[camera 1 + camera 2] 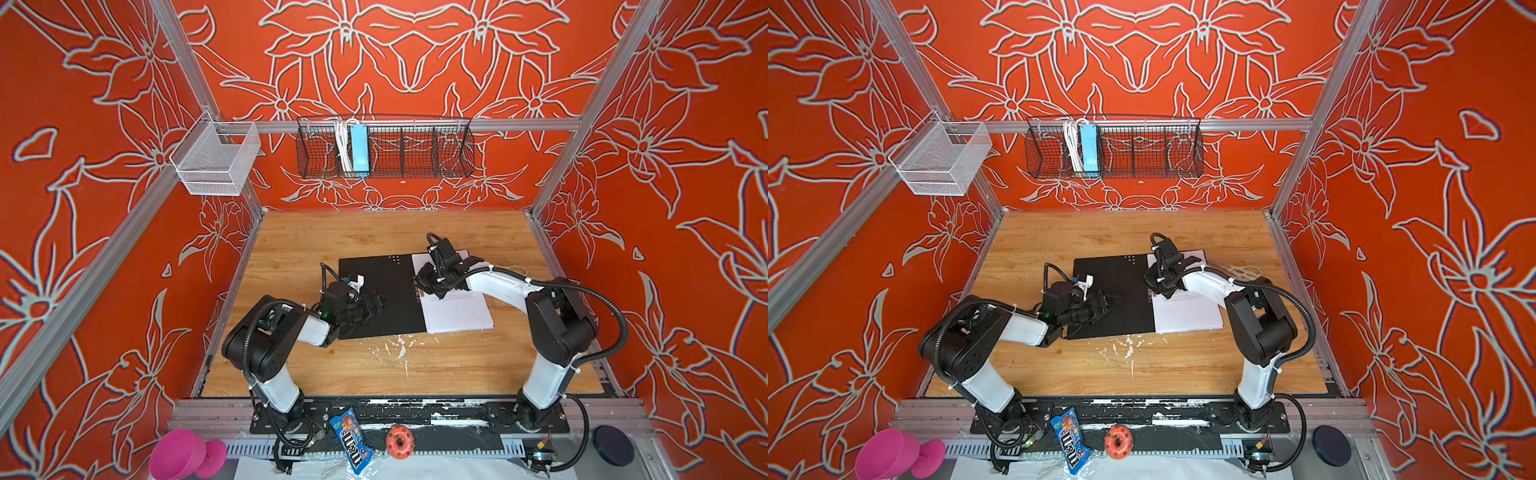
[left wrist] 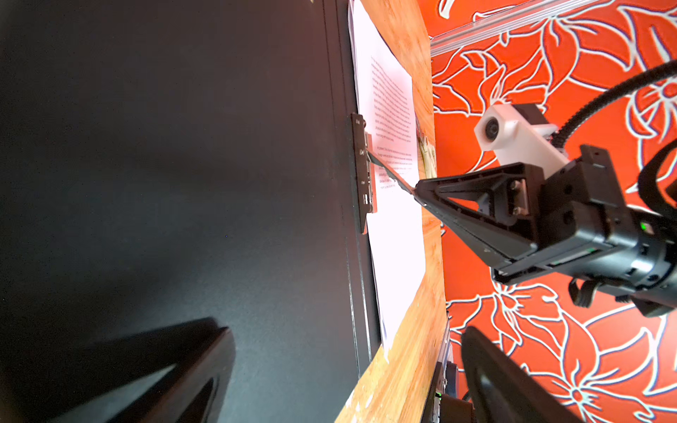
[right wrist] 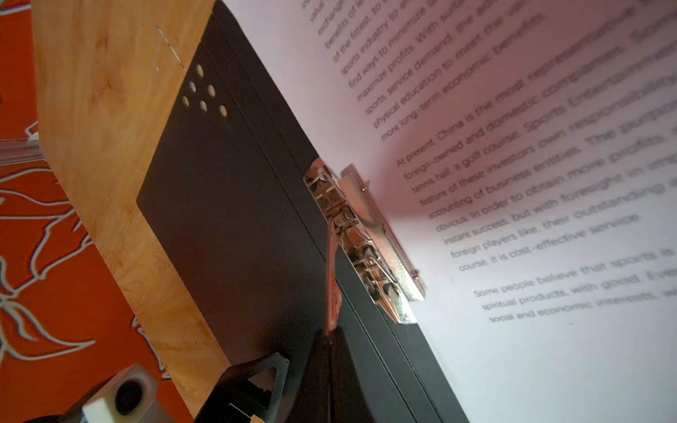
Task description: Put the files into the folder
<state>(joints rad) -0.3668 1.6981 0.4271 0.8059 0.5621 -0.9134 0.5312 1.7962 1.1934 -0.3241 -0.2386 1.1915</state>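
The folder [image 1: 374, 291] lies open and flat on the table [image 1: 332, 365], black inside up, beneath both arms. The right gripper [image 2: 419, 190] is closed on the thin lever [image 3: 331, 278] of the metal clip [image 3: 366, 238] at the folder's spine, and holds it tilted up off the board. The files [image 1: 457, 311] — a squared stack of printed sheets — lie under that gripper's wrist and forearm, on the half of the folder behind its fingertips, with their inner edge tucked in at the clip.

The left gripper [image 1: 380, 303] hangs with its jaws wide apart and empty. It is over the bare black half, which lies directly below it, and touches nothing that the views show.

The main job looks nearly done, as no loose sheet shows elsewhere on the table. Whether the clip's bar already presses on the stack cannot be told. What seems left is to push the lever down so the clip bites, then fold the bare half over the sheets — a move the waiting left gripper appears placed for.
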